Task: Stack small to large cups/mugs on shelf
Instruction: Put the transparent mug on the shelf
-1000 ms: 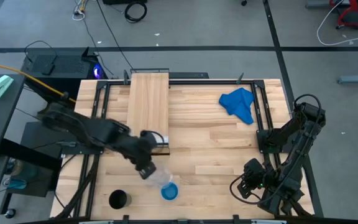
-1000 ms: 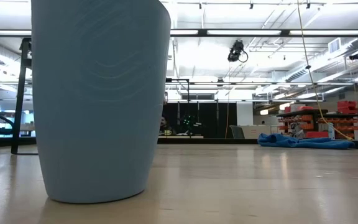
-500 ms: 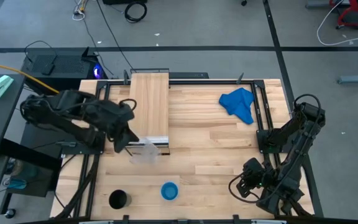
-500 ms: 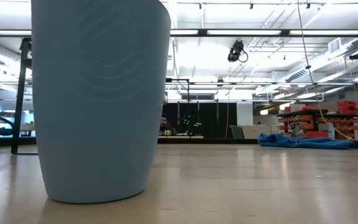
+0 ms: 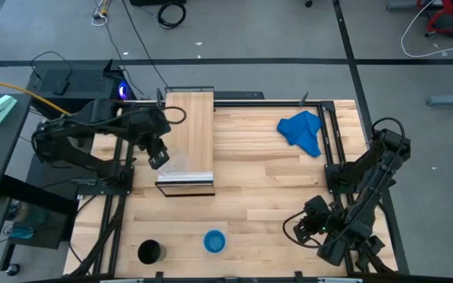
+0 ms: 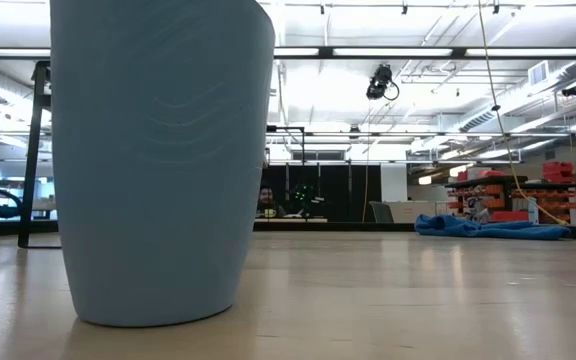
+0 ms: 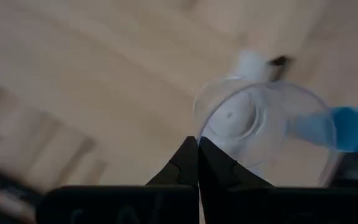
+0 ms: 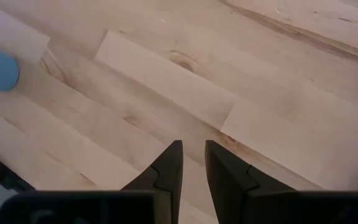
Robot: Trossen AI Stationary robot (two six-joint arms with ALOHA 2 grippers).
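Clear glass cup [image 7: 263,124] clamped by its rim between the fingers of the left hand [image 5: 158,156]; carried over the near end of the shelf [image 5: 189,118], mouth turned toward the wrist camera, nothing visible inside. Contact with the shelf surface not determinable from any view.

Bright-blue cup [image 5: 215,241] standing upright on the tabletop [image 5: 274,196] near its front edge, well apart from the shelf; open top, interior showing only blue. Seen close up as a large pale-blue body [image 6: 158,160] in the low view.

Black cup [image 5: 150,252] upright near the front-left corner of the tabletop, just left of the blue cup and apart from it; interior dark, contents not discernible.

Right hand [image 8: 188,163] moving slowly well above bare tabletop at the front right, fingers slightly apart, gripping nothing.

Blue cloth [image 5: 303,132] bunched at the far right of the tabletop.
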